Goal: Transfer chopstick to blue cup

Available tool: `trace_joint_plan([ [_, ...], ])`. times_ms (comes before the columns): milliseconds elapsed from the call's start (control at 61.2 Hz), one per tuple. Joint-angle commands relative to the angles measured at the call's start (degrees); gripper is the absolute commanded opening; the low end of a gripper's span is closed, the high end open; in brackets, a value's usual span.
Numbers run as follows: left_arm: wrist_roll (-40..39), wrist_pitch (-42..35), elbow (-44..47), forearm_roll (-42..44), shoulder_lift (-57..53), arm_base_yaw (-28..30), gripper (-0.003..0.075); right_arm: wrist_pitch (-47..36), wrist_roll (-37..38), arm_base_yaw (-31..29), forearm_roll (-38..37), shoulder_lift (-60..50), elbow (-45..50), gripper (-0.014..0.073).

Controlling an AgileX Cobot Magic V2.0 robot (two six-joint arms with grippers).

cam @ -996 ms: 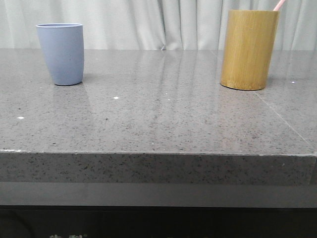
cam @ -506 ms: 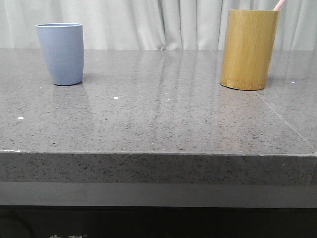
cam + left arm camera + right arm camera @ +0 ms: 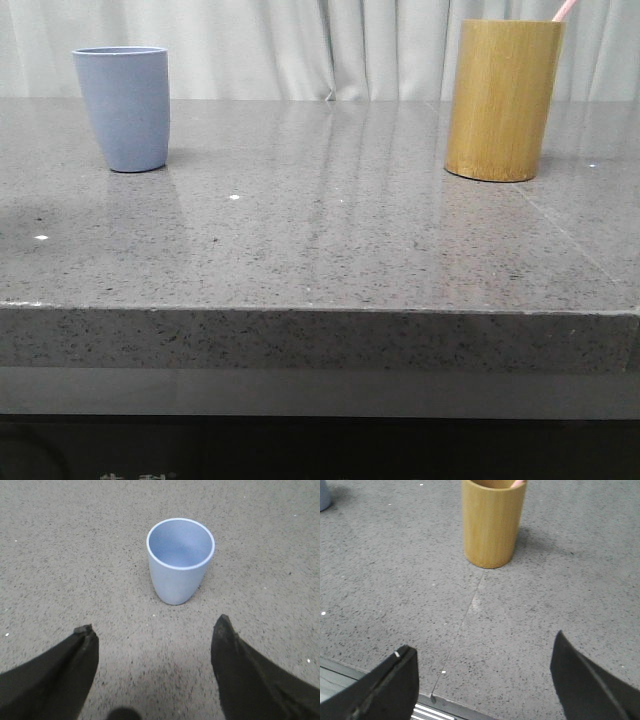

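Note:
The blue cup (image 3: 122,108) stands upright and empty at the far left of the grey stone table; it also shows in the left wrist view (image 3: 180,560). A pale pink chopstick tip (image 3: 565,9) sticks out of the yellow-brown bamboo holder (image 3: 503,98) at the far right; the tip (image 3: 518,482) and the holder (image 3: 492,522) also show in the right wrist view. My left gripper (image 3: 152,627) is open and empty, above the table short of the blue cup. My right gripper (image 3: 482,652) is open and empty, above the table's front edge short of the holder. Neither gripper shows in the front view.
The grey speckled table (image 3: 330,240) has a front edge (image 3: 320,310) close to the camera and a thin seam (image 3: 465,615) running toward the holder. A pale curtain (image 3: 330,45) hangs behind the table. Part of the blue cup (image 3: 324,495) shows at the right wrist view's corner.
A faint shadow has appeared on the table at the left edge of the front view. The cup, the holder and the chopstick have not moved.

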Motion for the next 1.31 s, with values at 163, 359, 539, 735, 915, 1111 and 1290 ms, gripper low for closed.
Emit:
trace_joint_plan([
  [163, 0.07, 5.18, -17.31, -0.28, 14.79, -0.45, 0.0482, -2.78, -0.73, 0.66, 0.32, 0.37, -2.03, 0.0559],
  [359, 0.17, 11.4, -28.63, -0.28, 25.2, -0.45, 0.0482, -2.14, -0.73, 0.66, 0.32, 0.37, -2.03, 0.0559],
  [539, 0.17, 15.72, -36.83, 0.4, 33.08, -0.45, 0.0482, -2.09, -0.73, 0.66, 0.32, 0.37, -2.03, 0.0559],
  [735, 0.17, 16.65, -42.1, 2.19, 39.0, -0.45, 0.0482, -2.03, -0.73, 0.66, 0.32, 0.37, -2.03, 0.0559],
  [915, 0.17, 16.77, -43.45, 3.5, 41.89, -0.45, 0.0426, -1.55, -0.73, 0.66, 0.32, 0.37, -2.03, 0.0559],
  [1111, 0.17, 17.27, -43.45, 3.5, 43.16, -0.45, 0.0295, -1.23, -0.73, 0.66, 0.32, 0.37, -1.97, 0.0559],
  [1290, 0.17, 17.27, -43.45, 3.5, 43.16, -0.45, 0.0155, -1.05, -0.73, 0.66, 0.32, 0.37, -1.97, 0.0559],
])
